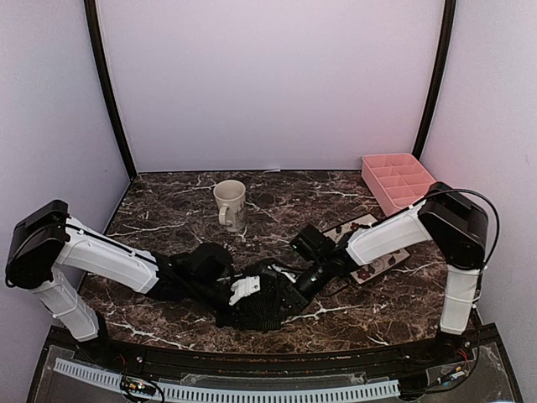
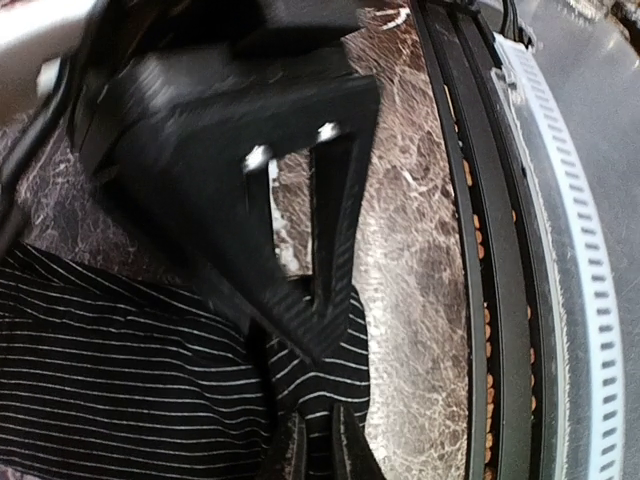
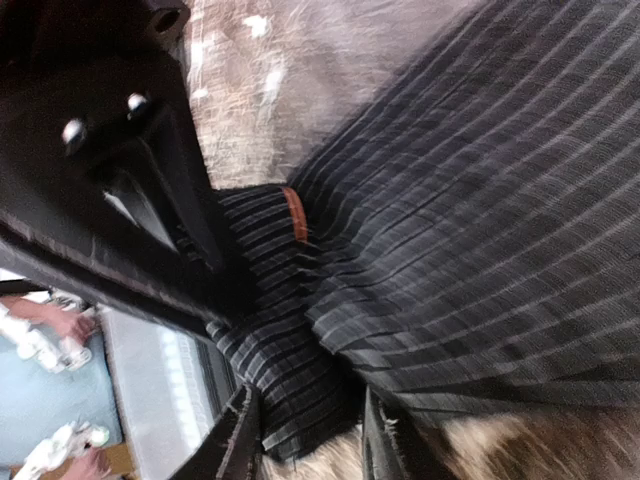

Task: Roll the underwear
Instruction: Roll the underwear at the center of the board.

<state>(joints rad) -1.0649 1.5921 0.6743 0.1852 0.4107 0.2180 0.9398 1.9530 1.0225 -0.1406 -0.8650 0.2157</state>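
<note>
The black ribbed underwear (image 1: 264, 309) lies bunched on the marble table near the front edge, and both grippers meet over it. My left gripper (image 1: 239, 300) is shut on a fold of its striped cloth (image 2: 150, 370), pinched between the fingertips in the left wrist view (image 2: 320, 450). My right gripper (image 1: 281, 292) is opening to let go of another fold (image 3: 300, 380) between its fingers in the right wrist view (image 3: 310, 440). A small white patch (image 1: 245, 290) shows between the grippers. I cannot tell whether it is the pale pink and white underwear.
A cream mug (image 1: 230, 204) stands behind the arms at the middle left. A pink divided tray (image 1: 397, 179) sits at the back right. A flowered white plate (image 1: 369, 252) lies under the right forearm. The table's front rail (image 2: 520, 250) runs close by the cloth.
</note>
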